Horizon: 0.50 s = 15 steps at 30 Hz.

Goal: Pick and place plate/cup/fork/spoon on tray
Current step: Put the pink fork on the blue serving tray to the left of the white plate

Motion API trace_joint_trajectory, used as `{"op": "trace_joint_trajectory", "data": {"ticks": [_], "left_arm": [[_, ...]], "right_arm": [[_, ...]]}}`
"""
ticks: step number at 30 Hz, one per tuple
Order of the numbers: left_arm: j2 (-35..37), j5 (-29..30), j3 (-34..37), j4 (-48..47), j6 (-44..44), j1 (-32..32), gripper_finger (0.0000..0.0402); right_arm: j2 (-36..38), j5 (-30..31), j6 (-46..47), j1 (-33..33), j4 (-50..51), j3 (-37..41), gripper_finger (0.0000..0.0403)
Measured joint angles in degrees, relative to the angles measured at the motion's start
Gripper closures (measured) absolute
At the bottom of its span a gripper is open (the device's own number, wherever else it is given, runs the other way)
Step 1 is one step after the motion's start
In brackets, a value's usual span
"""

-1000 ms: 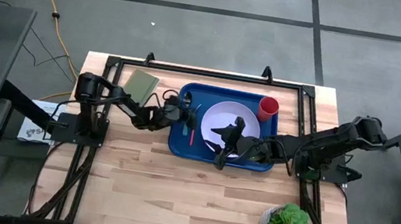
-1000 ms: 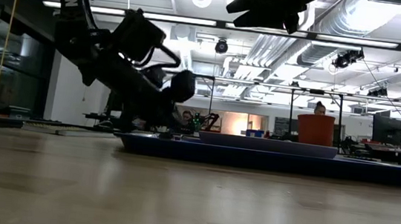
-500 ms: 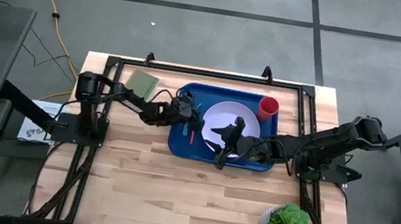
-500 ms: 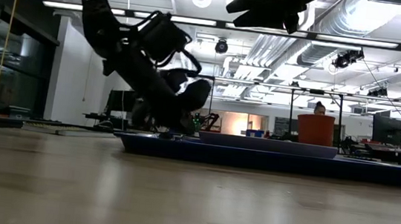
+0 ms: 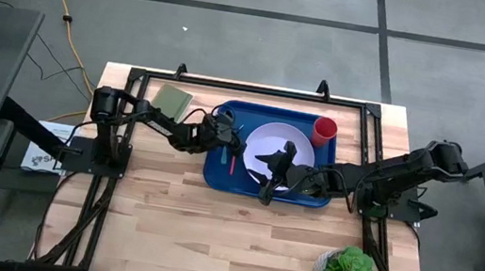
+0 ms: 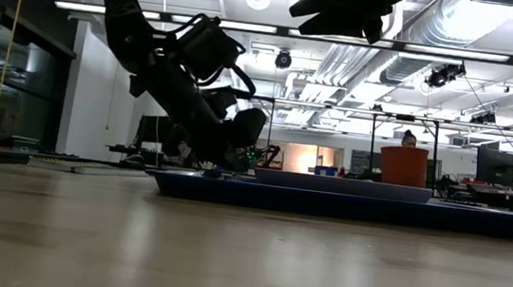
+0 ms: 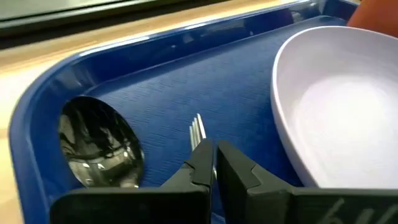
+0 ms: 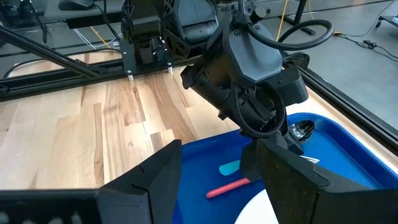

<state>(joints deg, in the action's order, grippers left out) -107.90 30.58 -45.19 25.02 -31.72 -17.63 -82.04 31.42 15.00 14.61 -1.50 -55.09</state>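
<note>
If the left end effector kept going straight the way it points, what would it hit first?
Probably the fork: its tines lie just past the shut left end effector, on the tray; depth is uncertain.

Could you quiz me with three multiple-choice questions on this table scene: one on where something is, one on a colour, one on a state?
1. Where does the cup stand?
A. on the bare wood by the plant
B. in a far corner of the tray
C. on the plate

2. What colour is the fork's handle?
A. pink-red
B. yellow
C. black

3. How do the left gripper's fingers stand?
A. wide open
B. shut on the cup
C. shut, holding nothing

Answers:
1. B: the high view shows it in the tray's corner beside the plate.
2. A: the right wrist view shows the pink-red handle beside the spoon's teal one.
3. C: the left wrist view shows the fingers together, just above the fork's tines.
</note>
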Motion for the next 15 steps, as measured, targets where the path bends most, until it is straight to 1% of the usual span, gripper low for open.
{"op": "trace_joint_trajectory", "data": {"ticks": [7, 11, 15], "left_arm": [[0.0, 0.3, 0.0, -0.3, 1.0, 0.0, 0.0401], [0.0, -3.9, -0.1, 1.6, 5.6, -0.1, 0.0401], [0.0, -5.3, -1.0, -2.1, 6.9, -1.1, 0.0401]], "right_arm": [[0.0, -0.1, 0.2, 0.0, 0.0, 0.0, 0.0202], [0.0, -0.1, 0.2, 0.0, 0.0, 0.0, 0.0202], [0.0, -0.1, 0.2, 0.0, 0.0, 0.0, 0.0202]]}}
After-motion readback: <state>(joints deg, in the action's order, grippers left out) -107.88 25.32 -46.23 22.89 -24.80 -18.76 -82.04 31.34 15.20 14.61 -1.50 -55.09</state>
